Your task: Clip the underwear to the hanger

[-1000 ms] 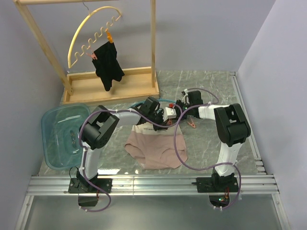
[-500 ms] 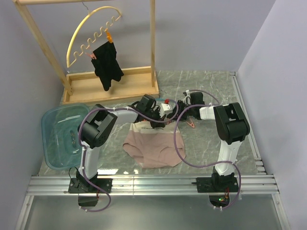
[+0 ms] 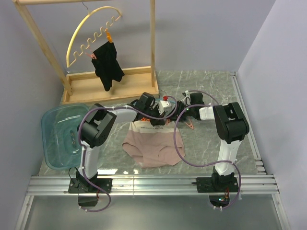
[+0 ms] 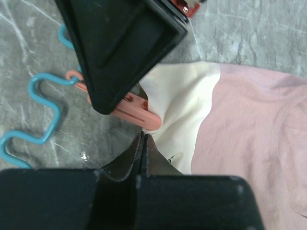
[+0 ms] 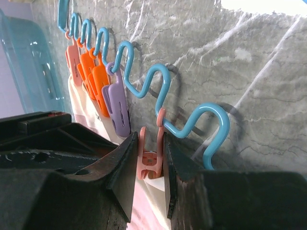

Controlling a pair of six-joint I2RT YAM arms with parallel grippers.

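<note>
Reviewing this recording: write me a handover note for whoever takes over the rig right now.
Tools: left tool shut, pinching the waistband edge of the underwear, which lies flat on the table; right tool shut on a pink clip of the hanger, which lies on the table by the waistband.
Done: the clip tip sits at the waistband edge.
To do: no clip visibly bites fabric yet; seat the waistband in the clip, release, likely repeat with another clip.

Dusty pink underwear (image 3: 156, 148), cream waistband (image 4: 177, 110); light-blue wavy hanger (image 5: 213, 106); orange, lilac, pink clips (image 5: 98, 81).
</note>
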